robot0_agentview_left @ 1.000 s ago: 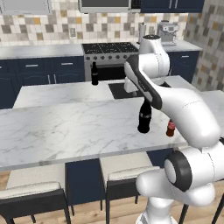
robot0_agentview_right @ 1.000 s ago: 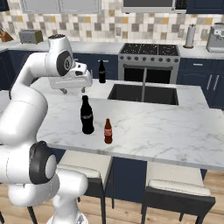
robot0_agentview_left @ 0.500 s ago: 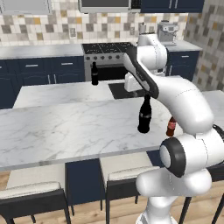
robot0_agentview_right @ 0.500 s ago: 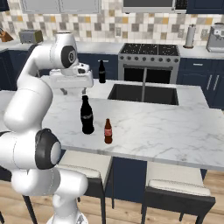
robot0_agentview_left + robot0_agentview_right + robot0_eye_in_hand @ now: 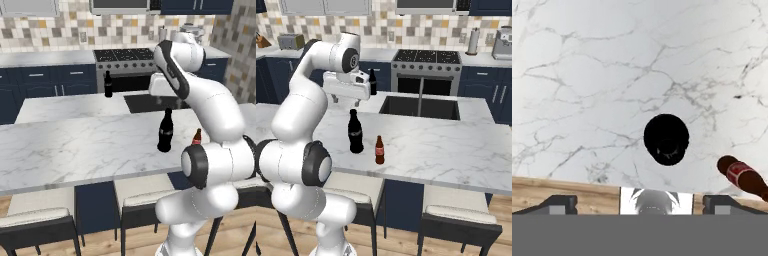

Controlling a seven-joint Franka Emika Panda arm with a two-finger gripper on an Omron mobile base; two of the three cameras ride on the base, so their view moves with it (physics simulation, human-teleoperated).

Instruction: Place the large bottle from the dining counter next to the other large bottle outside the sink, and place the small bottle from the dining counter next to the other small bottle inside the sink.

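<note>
The large bottle [image 5: 165, 131] [image 5: 355, 132] stands upright, tall and near-black, on the dining counter [image 5: 75, 145] [image 5: 446, 145]. From straight above it is a black disc [image 5: 666, 139]. The small bottle [image 5: 197, 136] [image 5: 379, 150] [image 5: 743, 176], brown with a red label, stands close beside it. My gripper [image 5: 346, 101] [image 5: 641, 202] hangs open above the large bottle, touching nothing. The other large bottle [image 5: 108, 84] [image 5: 372, 82] stands on the far counter left of the sink [image 5: 145, 102] [image 5: 421, 107]. The other small bottle is hidden.
A curved steel faucet [image 5: 420, 95] rises at the sink's near edge. Behind it stands a stove [image 5: 125, 55] [image 5: 428, 57] against the tiled wall. Stools [image 5: 37, 220] [image 5: 458, 220] sit under the dining counter's front edge. A toaster [image 5: 291, 41] is at the back left.
My arm has turned a little, and the hand has moved over the large bottle with its jaws open. Both bottles on the dining counter stand where they were.
</note>
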